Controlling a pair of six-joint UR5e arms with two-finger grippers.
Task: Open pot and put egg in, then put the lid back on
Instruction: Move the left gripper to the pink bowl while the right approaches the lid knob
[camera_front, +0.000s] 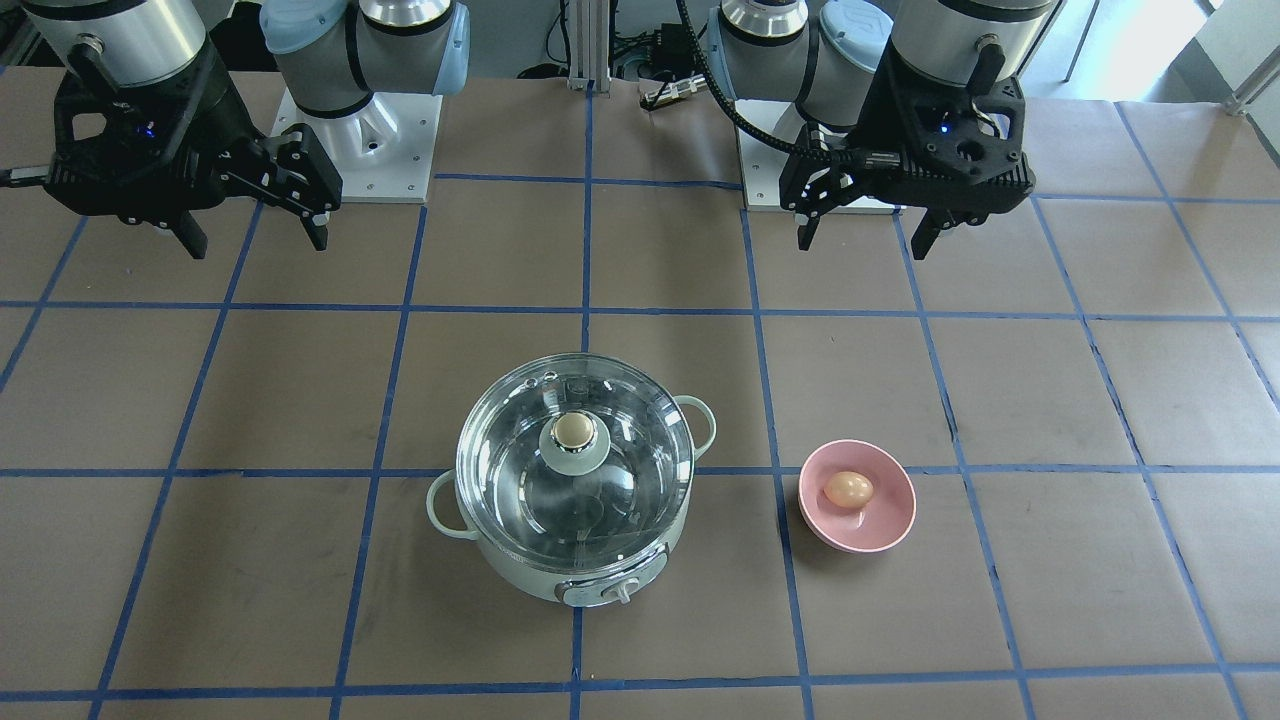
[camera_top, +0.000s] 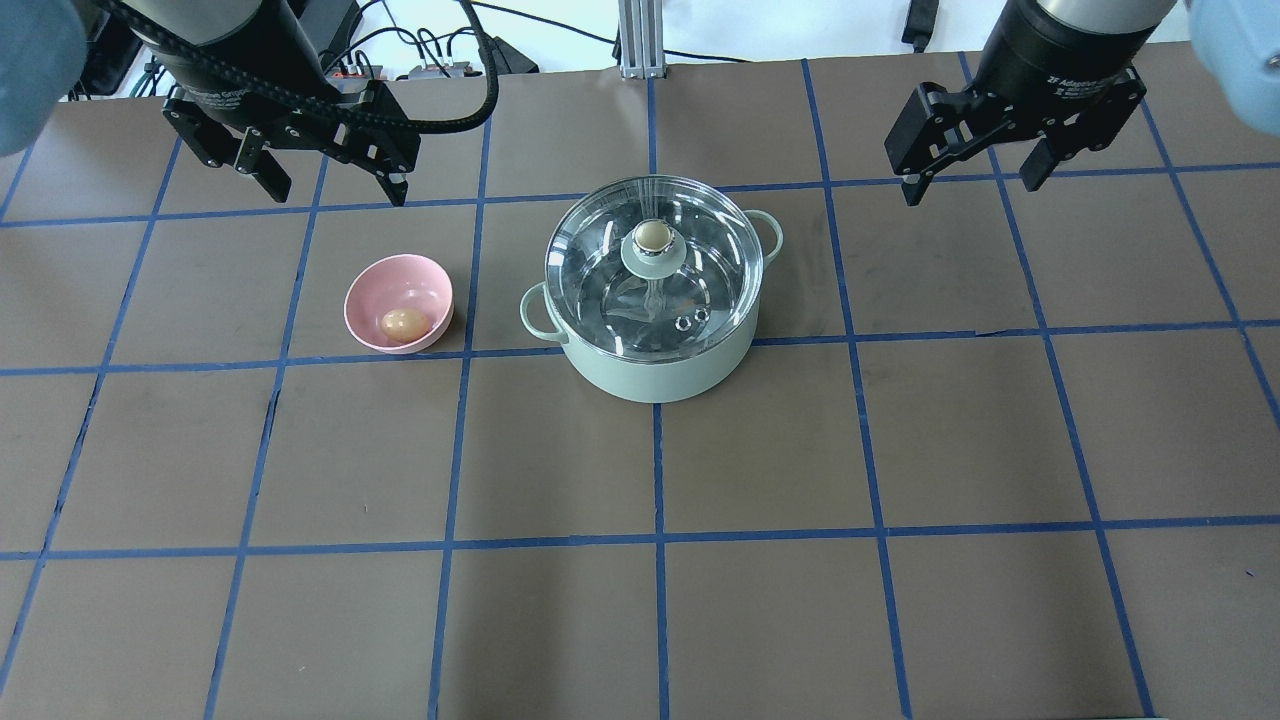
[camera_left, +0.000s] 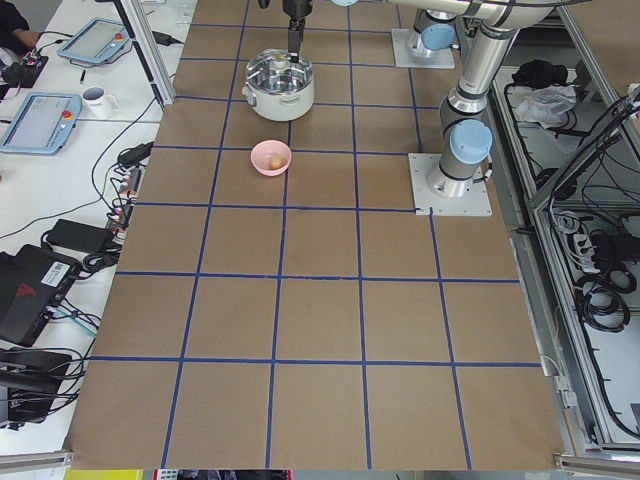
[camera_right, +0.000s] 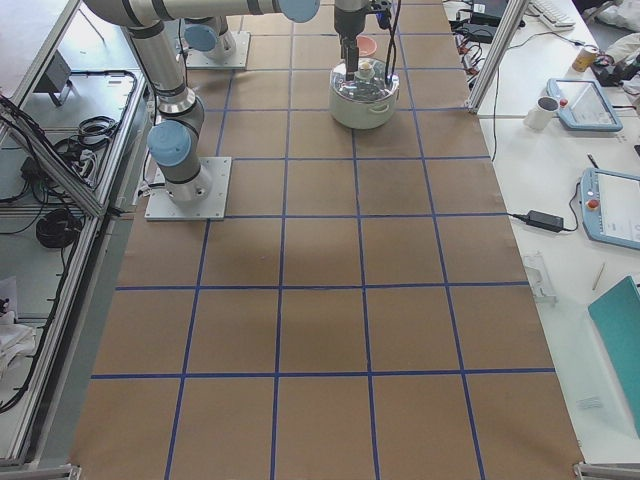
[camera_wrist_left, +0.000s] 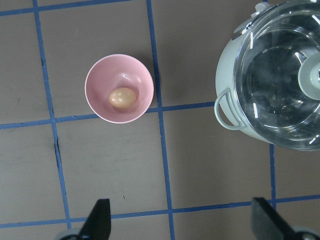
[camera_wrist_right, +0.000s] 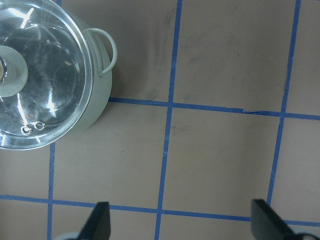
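The mint-green pot (camera_top: 655, 375) stands mid-table, its control knob (camera_front: 622, 593) facing away from me. The clear glass lid (camera_top: 600, 270) with a beige knob (camera_top: 651, 236) sits closed on the pot. The tan egg (camera_top: 403, 323) lies in a pink bowl (camera_top: 380, 290) left of the pot. My left gripper (camera_top: 328, 186) is open and empty, hovering high on my side of the bowl. My right gripper (camera_top: 975, 175) is open and empty, high to the right of the pot. The left wrist view shows the egg (camera_wrist_left: 122, 97) and the pot (camera_wrist_left: 226, 85). The right wrist view shows the lid (camera_wrist_right: 50, 95).
The table (camera_top: 700, 560) is covered in brown paper with a blue tape grid. The arm bases (camera_front: 360, 140) stand at the table's robot side. A bench with tablets and mugs (camera_left: 97, 98) lies along the table's side opposite the arm bases.
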